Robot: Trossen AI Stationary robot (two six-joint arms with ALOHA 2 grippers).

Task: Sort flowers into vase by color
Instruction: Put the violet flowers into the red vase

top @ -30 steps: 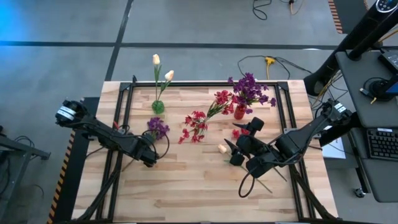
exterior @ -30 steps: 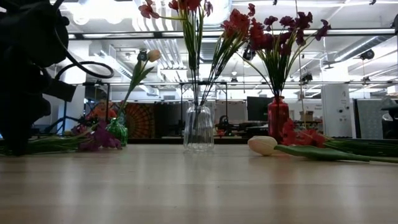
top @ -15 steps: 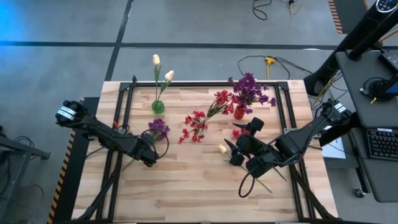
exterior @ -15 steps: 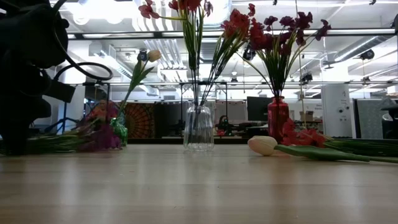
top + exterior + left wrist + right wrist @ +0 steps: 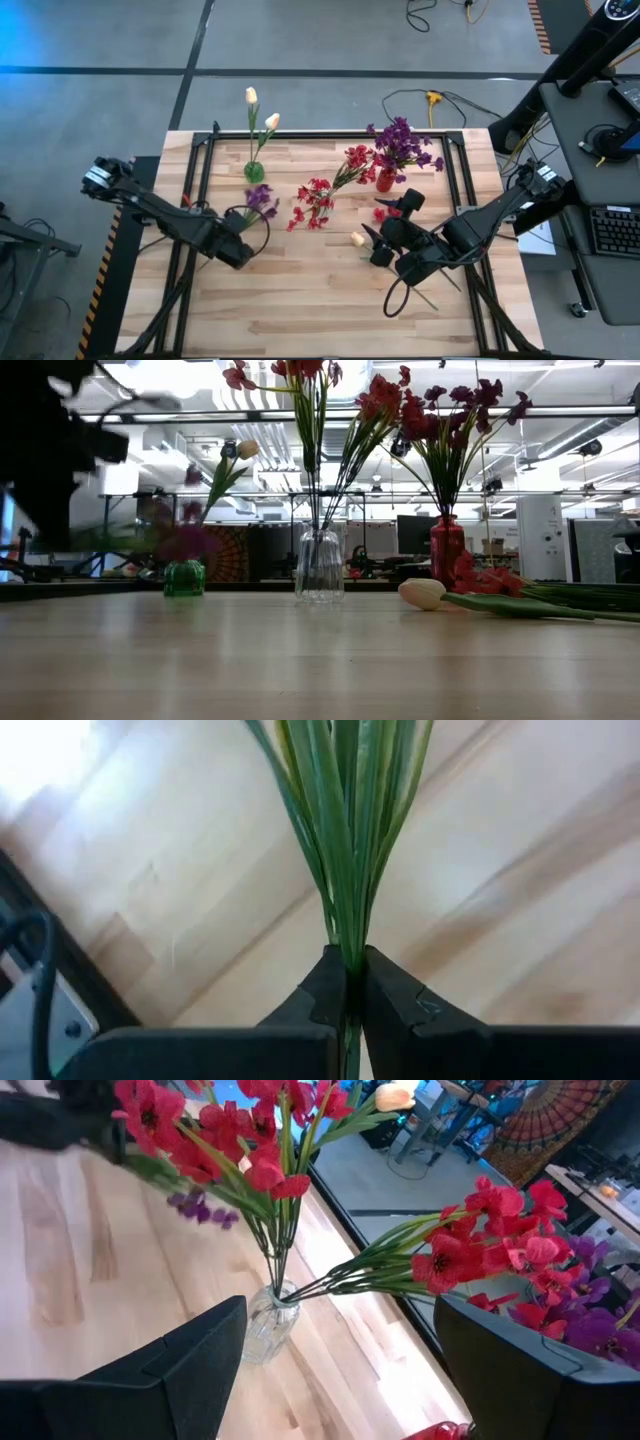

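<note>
My left gripper (image 5: 240, 245) is shut on the green stem of a purple flower (image 5: 262, 200) at the table's left. In the low view its blurred blossom (image 5: 185, 542) hangs above the wood. A green vase (image 5: 254, 172) holds cream tulips, a clear vase (image 5: 268, 1325) holds red flowers, and a red vase (image 5: 386, 180) holds purple and red ones. A cream tulip (image 5: 357, 238) and a red flower (image 5: 385, 212) lie flat on the table. My right gripper (image 5: 372, 245) hovers open next to the tulip and touches nothing. My left gripper pinches the bundle of green stems (image 5: 350, 945) between its two fingers (image 5: 328, 988). The fingers come steeply from above. The leaves fan out past the fingertips. The flower is lifted clear of the table, and its blossom end reaches toward the far edge.
A black frame rail (image 5: 200, 180) runs along the table's left side beside my left arm. Bare wood (image 5: 310, 300) fills the near half of the table. The three vases stand in a row across the far half.
My left gripper has shut on the purple flower's stem and risen. The flower lay on the table before and is now lifted clear. Its blossom has shifted a little toward the far edge and the green vase.
</note>
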